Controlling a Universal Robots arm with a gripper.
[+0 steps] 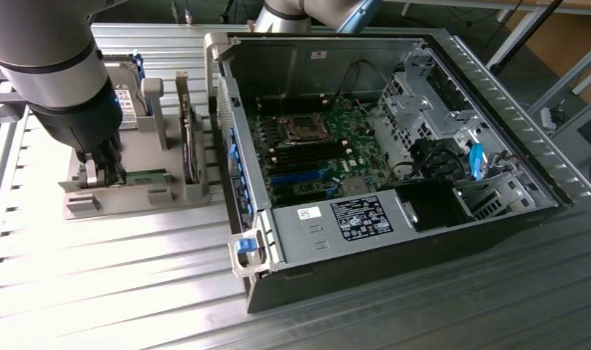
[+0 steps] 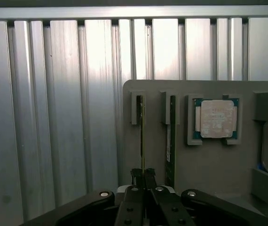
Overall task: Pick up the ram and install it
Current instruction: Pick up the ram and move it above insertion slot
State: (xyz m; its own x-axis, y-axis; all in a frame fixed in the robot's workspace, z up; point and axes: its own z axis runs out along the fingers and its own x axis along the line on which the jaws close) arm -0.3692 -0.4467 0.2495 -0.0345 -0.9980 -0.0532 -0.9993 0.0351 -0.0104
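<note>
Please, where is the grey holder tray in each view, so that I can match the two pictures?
Exterior view: the grey holder tray sits at the exterior view's left, beside the open computer case, under the gripper.
Wrist view: it lies just ahead of the gripper, carrying the CPU chip.
Shared landmark: the gripper, shut on one ram.

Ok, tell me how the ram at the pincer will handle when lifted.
The ram is a thin board on edge, so probably stiff and light. Its holder slot likely guides it; tilting the pincer could jam it.
</note>
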